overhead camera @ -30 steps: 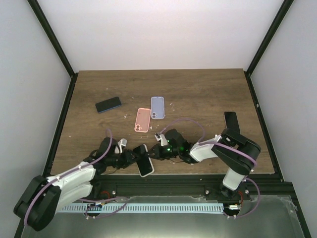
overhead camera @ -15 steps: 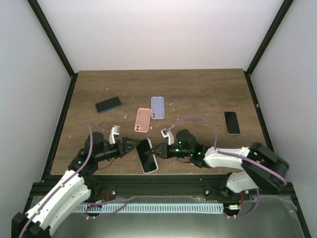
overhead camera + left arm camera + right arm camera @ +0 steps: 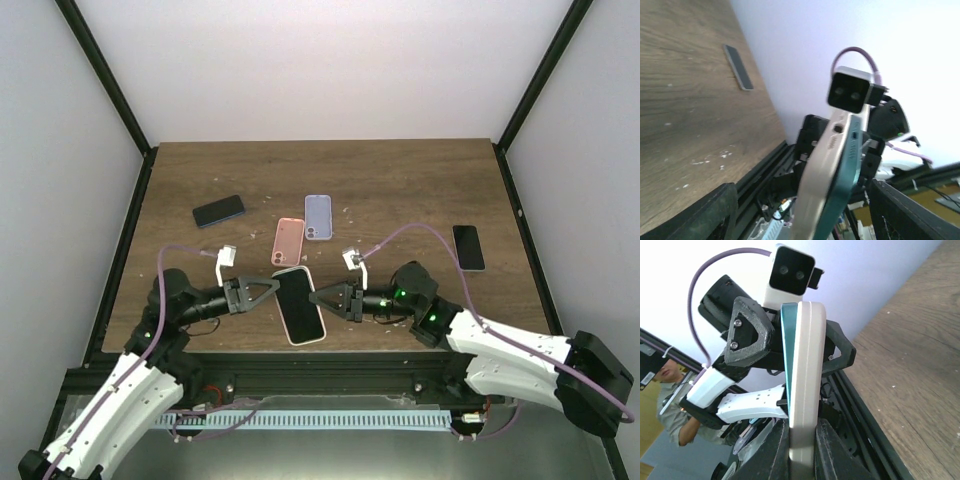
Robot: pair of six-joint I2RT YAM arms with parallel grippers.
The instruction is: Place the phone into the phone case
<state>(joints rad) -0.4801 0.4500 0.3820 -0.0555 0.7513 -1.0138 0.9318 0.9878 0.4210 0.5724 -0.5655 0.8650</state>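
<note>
A teal phone sits only partly in a cream case, and both are held in the air above the table's near edge, screen up. My right gripper is shut on the case's right edge. In the right wrist view its fingers clamp the cream case, with the teal phone against the case's left side. My left gripper is at the left edge. In the left wrist view its fingers stand wide apart around the phone and case and do not touch them.
On the table lie a pink case, a lavender case, a dark phone with a blue edge at the far left, and a black phone at the right, which also shows in the left wrist view.
The phone and case have risen and moved a little away from the table's near edge. Both arms have stretched out, and the right arm has swung off the black phone at the right.
</note>
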